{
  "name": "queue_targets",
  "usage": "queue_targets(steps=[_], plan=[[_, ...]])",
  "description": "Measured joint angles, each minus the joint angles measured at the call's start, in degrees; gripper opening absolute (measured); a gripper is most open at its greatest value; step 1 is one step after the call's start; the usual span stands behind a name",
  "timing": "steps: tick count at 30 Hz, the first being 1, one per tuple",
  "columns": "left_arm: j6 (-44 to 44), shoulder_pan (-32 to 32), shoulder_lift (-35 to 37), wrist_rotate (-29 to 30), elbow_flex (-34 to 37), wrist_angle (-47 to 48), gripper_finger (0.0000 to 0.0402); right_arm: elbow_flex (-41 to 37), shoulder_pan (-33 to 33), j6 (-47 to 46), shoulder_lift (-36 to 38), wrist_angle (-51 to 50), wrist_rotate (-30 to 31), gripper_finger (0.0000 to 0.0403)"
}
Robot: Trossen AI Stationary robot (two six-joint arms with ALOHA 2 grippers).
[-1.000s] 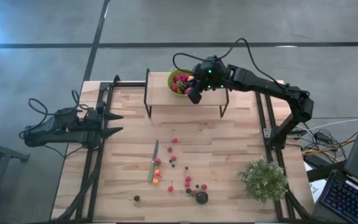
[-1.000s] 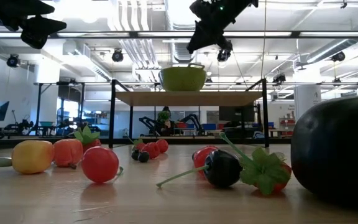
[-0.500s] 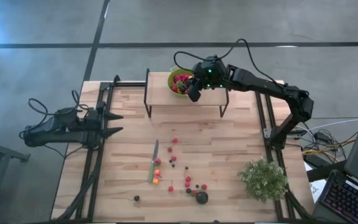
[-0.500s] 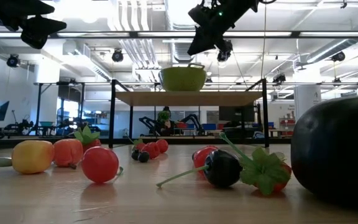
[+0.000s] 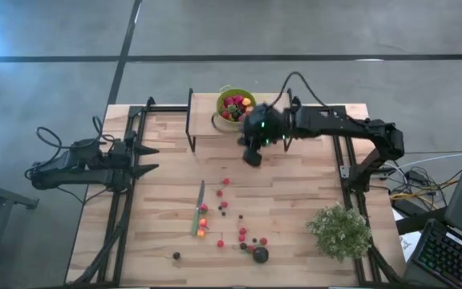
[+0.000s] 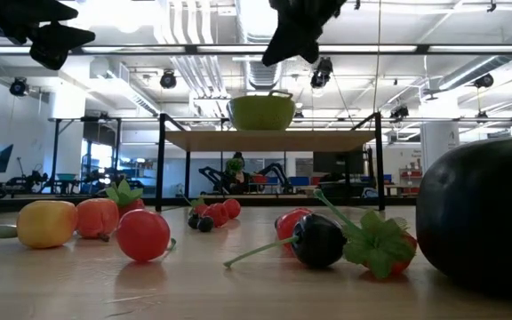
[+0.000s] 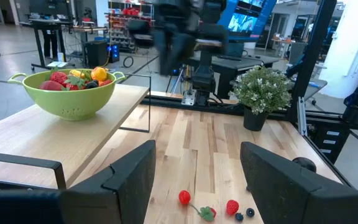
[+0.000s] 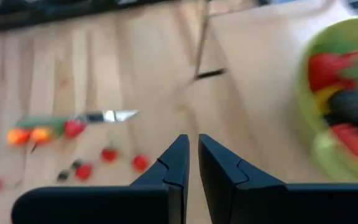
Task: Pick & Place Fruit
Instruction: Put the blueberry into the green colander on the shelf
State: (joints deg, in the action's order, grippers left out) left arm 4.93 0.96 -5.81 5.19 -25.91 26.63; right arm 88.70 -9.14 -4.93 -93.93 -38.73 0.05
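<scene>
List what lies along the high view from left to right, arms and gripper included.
left gripper → green-handled knife → green bowl of fruit on the raised shelf → right gripper → bushy plant

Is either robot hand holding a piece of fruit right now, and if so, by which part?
Nothing is held. The right hand is shut with nothing between its fingers, near the green bowl; the left hand is open and empty.
</scene>
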Motion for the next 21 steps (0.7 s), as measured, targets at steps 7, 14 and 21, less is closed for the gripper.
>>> queue_targets(steps=[7,14,21], plan=[[0.0,0.0,0.0,0.0,0.0,0.0,0.0241,-4.2,12.9,-2.0,0.0,-1.2,8.0,0.0023],[0.0,0.0,0.0,0.0,0.0,0.0,0.0241,-9.2,23.7,-8.0,0.0,2.9,9.0,0.001],[0.0,0.0,0.0,0.0,0.0,0.0,0.0241,-16.8,28.6,-11.4,0.0,13.8,9.0,0.0034]])
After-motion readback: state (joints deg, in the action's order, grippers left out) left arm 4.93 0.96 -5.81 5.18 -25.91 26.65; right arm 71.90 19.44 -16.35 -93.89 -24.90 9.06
